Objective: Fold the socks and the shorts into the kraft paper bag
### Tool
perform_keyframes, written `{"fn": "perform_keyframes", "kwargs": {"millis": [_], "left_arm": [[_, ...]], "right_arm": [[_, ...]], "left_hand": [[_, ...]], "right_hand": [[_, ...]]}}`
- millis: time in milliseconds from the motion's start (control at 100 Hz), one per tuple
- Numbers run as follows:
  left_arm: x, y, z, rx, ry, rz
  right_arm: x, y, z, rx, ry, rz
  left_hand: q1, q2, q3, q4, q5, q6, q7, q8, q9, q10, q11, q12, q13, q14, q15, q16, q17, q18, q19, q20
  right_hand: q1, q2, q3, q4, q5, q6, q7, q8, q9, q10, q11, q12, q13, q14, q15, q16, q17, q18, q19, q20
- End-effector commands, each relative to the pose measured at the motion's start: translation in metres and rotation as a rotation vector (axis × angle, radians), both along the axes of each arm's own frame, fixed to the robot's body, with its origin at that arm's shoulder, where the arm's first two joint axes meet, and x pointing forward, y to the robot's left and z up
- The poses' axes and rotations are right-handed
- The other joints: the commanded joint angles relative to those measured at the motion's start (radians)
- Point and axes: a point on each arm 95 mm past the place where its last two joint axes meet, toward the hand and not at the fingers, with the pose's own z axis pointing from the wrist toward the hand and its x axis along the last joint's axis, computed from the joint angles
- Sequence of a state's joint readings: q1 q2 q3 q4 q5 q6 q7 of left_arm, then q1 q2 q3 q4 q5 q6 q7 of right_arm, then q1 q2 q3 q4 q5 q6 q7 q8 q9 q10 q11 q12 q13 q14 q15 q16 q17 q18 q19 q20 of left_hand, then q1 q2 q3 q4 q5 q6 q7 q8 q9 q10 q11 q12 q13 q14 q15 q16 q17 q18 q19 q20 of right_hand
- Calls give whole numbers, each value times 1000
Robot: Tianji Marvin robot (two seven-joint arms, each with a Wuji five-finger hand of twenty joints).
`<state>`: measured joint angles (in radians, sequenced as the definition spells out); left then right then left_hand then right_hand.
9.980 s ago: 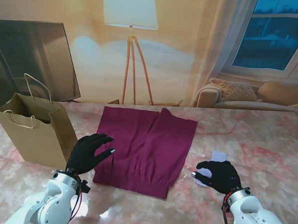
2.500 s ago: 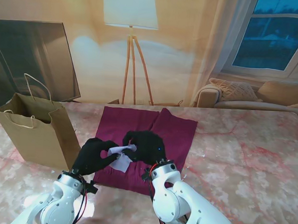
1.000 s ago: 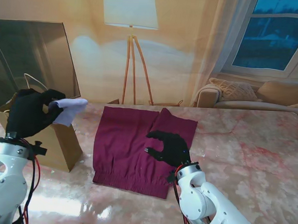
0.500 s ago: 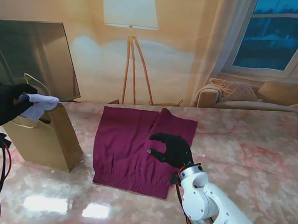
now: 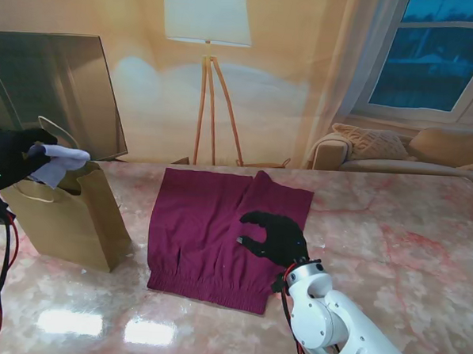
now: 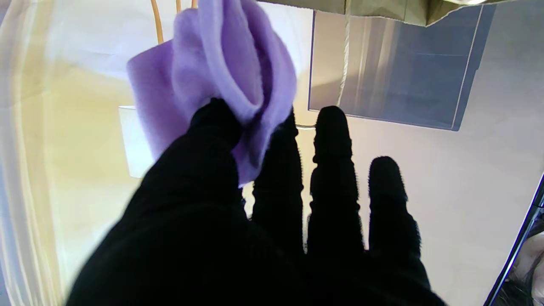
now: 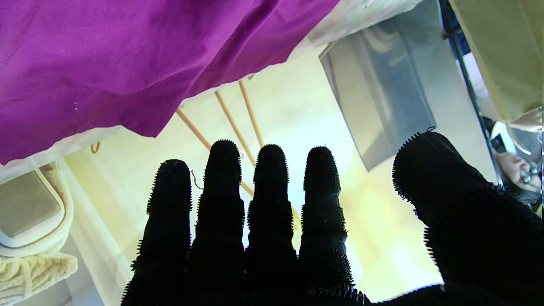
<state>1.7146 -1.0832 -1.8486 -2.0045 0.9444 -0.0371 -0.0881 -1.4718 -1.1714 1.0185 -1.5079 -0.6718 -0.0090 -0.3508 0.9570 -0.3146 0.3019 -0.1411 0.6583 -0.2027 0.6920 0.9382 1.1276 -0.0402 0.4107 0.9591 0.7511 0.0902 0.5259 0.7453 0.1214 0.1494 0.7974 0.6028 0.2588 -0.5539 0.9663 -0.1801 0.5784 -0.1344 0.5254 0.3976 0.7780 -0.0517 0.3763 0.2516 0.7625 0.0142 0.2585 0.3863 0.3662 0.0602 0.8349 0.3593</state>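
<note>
Left hand [image 5: 11, 156], gloved in black, pinches a folded pale lilac sock [image 5: 59, 162] between thumb and index finger, held over the open mouth of the brown kraft paper bag [image 5: 68, 216] standing at the left of the pink marbled table [image 5: 392, 241]; the wrist view shows the other fingers [image 6: 333, 178] stretched out beside the sock [image 6: 221, 72]; right hand [image 5: 275, 236] hovers empty, fingers spread, over the right part of the flat maroon shorts [image 5: 210, 231], which lie spread just right of the bag.
</note>
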Motion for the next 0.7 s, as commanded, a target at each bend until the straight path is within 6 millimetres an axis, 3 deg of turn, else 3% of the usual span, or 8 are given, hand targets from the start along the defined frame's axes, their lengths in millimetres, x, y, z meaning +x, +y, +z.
{"fn": "perform_keyframes", "kwargs": {"millis": [0,510,630,690], "left_arm": [[3,0,3,22,4,-4],[11,9,-7,146,116,14],[11,11,-7,189,143,25],[12,12,-7,202,154,33]], "right_arm": [[-3,0,-5,0,8,-4],[-4,2,-9,5,21,-1],[-4,3,-8,3,22,2],[-3,3,-8,4,22,4]], "left_hand": [[107,56,28,27,46,-200,96,92,-13,-37,-20,-11,-16,-22,-31,-7,-16,11,-11,19],[91,38,68,22,49,-190,91,44,-4,-26,-46,-43,-29,-17,-47,-19,-26,14,-31,10],[97,27,63,22,52,-153,69,-23,-6,-18,-47,-48,-29,-16,-51,-23,-18,18,-35,8],[115,24,30,28,41,-124,80,-103,-9,-17,-52,-61,-29,-15,-51,-23,-10,11,-30,7]], "right_hand": [[-44,16,-3,61,7,-9,-1,-2,-6,6,2,-11,-21,1,-6,3,-16,-11,14,-24],[-47,26,-9,62,9,-8,-4,2,-7,6,11,-7,-18,7,0,13,-25,0,21,-15],[-46,32,-12,63,9,-9,-5,2,-7,5,13,-6,-18,10,2,16,-25,5,24,-13],[-47,37,-16,63,10,-11,-5,3,-7,5,14,-6,-17,12,4,18,-26,9,27,-10]]}}
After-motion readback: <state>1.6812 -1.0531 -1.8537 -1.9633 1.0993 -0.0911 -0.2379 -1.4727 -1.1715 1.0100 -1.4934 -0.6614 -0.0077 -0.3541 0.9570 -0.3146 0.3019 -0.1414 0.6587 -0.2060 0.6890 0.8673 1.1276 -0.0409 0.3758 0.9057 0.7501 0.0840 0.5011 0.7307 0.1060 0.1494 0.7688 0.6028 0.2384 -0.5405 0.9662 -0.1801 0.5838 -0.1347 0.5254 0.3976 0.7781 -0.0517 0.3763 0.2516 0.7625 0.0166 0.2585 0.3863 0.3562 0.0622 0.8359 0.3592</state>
